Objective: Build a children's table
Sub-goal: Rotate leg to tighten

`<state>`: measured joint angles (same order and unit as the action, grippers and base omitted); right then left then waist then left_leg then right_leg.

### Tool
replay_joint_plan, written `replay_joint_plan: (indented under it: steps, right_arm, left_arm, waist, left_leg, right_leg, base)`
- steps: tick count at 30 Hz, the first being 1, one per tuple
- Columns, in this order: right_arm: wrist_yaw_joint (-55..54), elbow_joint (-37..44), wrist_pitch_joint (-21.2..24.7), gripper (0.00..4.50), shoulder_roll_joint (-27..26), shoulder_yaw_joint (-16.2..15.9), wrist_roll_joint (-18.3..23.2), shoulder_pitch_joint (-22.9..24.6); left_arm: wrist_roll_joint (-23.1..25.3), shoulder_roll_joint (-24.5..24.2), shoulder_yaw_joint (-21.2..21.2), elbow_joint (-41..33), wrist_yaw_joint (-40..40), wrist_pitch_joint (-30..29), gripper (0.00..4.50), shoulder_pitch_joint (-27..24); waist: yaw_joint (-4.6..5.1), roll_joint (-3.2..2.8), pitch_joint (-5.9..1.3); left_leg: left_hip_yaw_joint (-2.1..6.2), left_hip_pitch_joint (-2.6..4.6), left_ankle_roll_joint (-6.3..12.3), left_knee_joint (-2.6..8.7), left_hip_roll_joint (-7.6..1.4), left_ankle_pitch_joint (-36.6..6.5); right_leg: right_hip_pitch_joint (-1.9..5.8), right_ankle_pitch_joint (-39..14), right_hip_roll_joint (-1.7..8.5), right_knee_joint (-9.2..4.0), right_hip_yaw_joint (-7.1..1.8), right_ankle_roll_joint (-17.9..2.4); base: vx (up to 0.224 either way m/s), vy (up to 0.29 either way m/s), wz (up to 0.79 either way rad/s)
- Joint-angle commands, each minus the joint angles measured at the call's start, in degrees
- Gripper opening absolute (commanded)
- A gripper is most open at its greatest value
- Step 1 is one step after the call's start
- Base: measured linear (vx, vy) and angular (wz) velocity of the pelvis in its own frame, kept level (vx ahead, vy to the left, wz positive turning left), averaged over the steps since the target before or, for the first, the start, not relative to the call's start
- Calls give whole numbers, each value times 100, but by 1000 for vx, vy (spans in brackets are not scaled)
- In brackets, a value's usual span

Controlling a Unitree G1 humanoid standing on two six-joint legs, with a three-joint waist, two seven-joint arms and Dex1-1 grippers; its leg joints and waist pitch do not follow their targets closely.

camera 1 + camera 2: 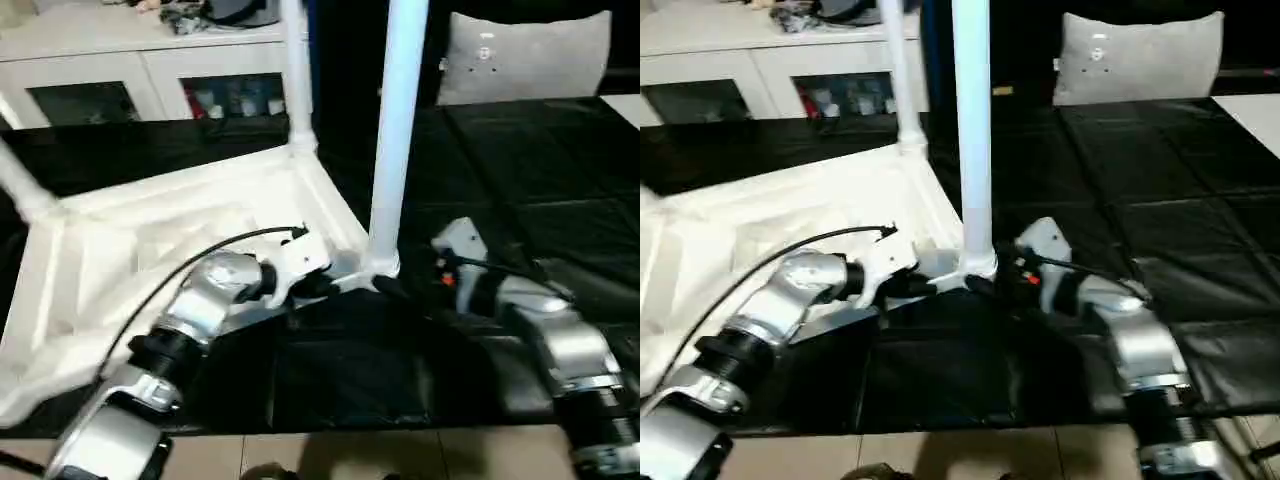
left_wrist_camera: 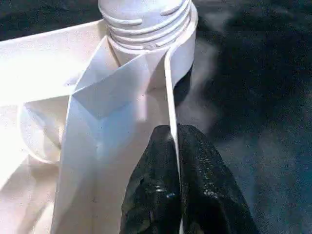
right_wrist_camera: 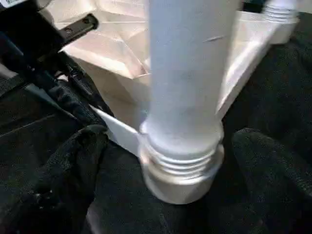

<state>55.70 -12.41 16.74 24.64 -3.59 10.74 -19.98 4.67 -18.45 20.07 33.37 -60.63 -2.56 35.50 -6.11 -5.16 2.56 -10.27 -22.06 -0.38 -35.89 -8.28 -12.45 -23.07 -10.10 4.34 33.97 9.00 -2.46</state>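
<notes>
The white plastic rectangular tabletop (image 1: 150,250) is lying underside up on the black mat (image 1: 520,200). The left gripper (image 2: 175,146) is pinching its raised rim beside the corner socket. The right gripper (image 3: 168,161) is sitting wide around the upright white tubular leg (image 1: 395,140) there.

A white leg (image 3: 183,83) stands upright in the corner socket (image 3: 181,170) of the tabletop (image 3: 107,48) — threads showing at its base. The right gripper (image 3: 178,161) straddles it — black fingers (image 3: 63,180) spread on either side, over black matting (image 3: 287,92).
</notes>
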Motion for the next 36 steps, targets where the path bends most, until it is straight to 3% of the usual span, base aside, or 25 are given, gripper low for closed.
replay_joint_plan:
  steps: [1, 3, 6, 13, 15, 17, 25, 29, 36]
  right_arm:
    - [437, 139, -98, 441, 155, -120, 79, -111]
    - [891, 171, -113, 441, 357, -232, 188, -134]
    - [1640, 5, -236, 408, 550, -478, 289, -267]
    - [2055, -201, -307, 353, 518, -636, 359, -478]
    - [2139, -276, -395, 353, 519, -669, 343, -528]
    - [2293, -387, -375, 315, 544, -736, 340, -590]
    - [2439, -550, -379, 257, 484, -815, 364, -638]
    - [2510, -549, -357, 221, 465, -829, 405, -621]
    - [2525, -404, -244, 198, 440, -802, 519, -494]
  left_arm:
    - [-26, -153, 120, -142, -438, 408, 0, 134]
    - [-65, -292, 195, -159, -819, 608, 0, 118]
    - [-261, -482, 357, -377, -1588, 849, 0, 21]
    - [-225, -571, 496, -376, -1853, 1056, 0, -7]
    - [-184, -592, 515, -312, -1888, 1145, 0, -5]
    - [-190, -610, 528, -275, -1940, 1195, 0, -5]
    - [-192, -588, 545, -222, -1933, 1253, 0, 2]
    - [-188, -588, 557, -193, -1910, 1285, 0, -16]
    - [-218, -547, 483, -154, -1792, 1111, 0, -31]
  waist:
    - [-23, 66, -425]
    - [-75, 70, -429]
    - [-140, 88, -431]
    - [-276, 108, -416]
    - [-282, 117, -417]
    - [-270, 109, -419]
    - [-282, 127, -429]
    - [-285, 108, -432]
    - [-274, 87, -433]
  left_leg:
    - [287, 67, 672, 387, -612, -518]
    - [281, 70, 682, 382, -622, -533]
    - [279, 66, 717, 382, -636, -532]
    - [275, 106, 545, 397, -678, -657]
    - [274, 103, 502, 398, -661, -684]
    - [273, 98, 477, 396, -649, -692]
    - [268, 92, 542, 383, -647, -593]
    - [271, 92, 528, 381, -642, -587]
    - [278, 96, 501, 386, -651, -634]
  right_leg:
    - [363, -1148, 673, -427, -476, -614]
    - [364, -1138, 676, -415, -479, -615]
    - [364, -1163, 695, -392, -490, -637]
    - [322, -1454, 706, -411, -507, -668]
    - [325, -1524, 708, -415, -507, -634]
    - [333, -1550, 700, -425, -501, -607]
    - [331, -1465, 697, -411, -499, -622]
    - [331, -1525, 687, -421, -493, -581]
    - [332, -1482, 683, -421, -490, -592]
  base:
    - [0, 0, 0]
    - [0, 0, 0]
    - [0, 0, 0]
    - [0, 0, 0]
    - [0, 0, 0]
    - [0, 0, 0]
    - [0, 0, 0]
    - [0, 0, 0]
    - [0, 0, 0]
